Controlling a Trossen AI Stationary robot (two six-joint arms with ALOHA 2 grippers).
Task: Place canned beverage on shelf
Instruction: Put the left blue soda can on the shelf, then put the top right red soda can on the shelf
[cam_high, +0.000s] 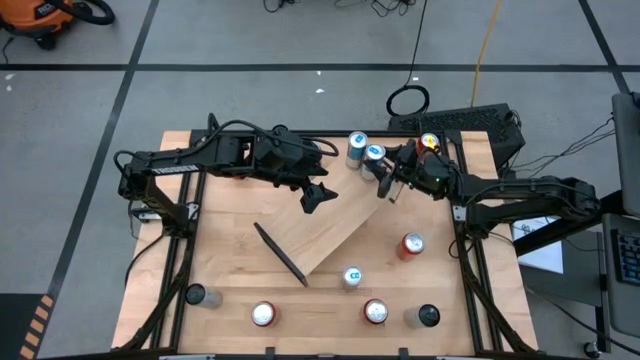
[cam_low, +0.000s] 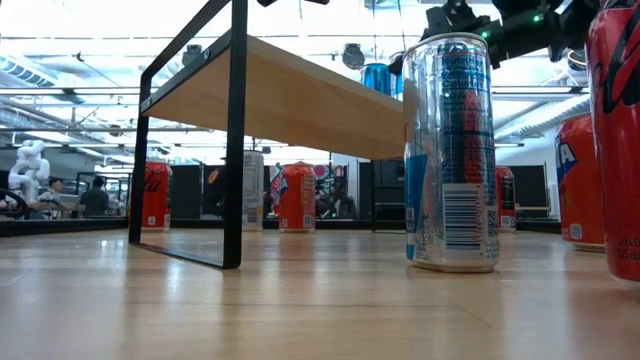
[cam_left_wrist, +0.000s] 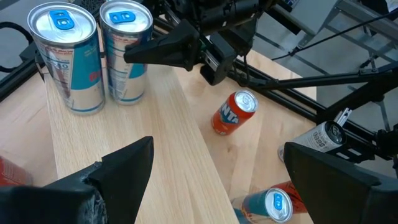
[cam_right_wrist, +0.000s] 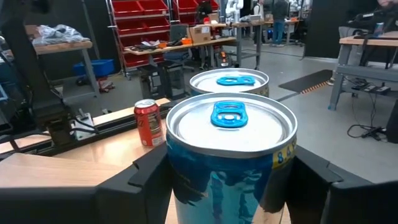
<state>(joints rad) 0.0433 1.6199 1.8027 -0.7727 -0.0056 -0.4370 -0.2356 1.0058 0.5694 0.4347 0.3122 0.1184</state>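
Note:
The shelf (cam_high: 335, 225), a light-wood board on black end brackets, lies slantwise across the table. Two blue-and-silver cans stand on its far end. My right gripper (cam_high: 383, 180) is part open around the one nearer to it (cam_high: 375, 155), which fills the right wrist view (cam_right_wrist: 230, 155). The other can (cam_high: 357, 148) stands just behind it. My left gripper (cam_high: 318, 195) hangs open above the middle of the shelf with nothing between its fingers (cam_left_wrist: 124, 168). My right gripper has the blue can's side wall (cam_right_wrist: 180, 186), below the rim, between its two fingers, one on each side. The fingers (cam_left_wrist: 161, 50) come in level from the table's right side. The can stands upright with its base on the shelf board (cam_left_wrist: 127, 99).
An orange can (cam_high: 411, 245) stands upright on the tabletop beside the shelf. A blue can (cam_high: 352, 277) stands near the shelf's near bracket. Along the near edge stand a silver-topped can (cam_high: 263, 315), a red one (cam_high: 375, 312) and two dark ones (cam_high: 195, 295), (cam_high: 428, 316).

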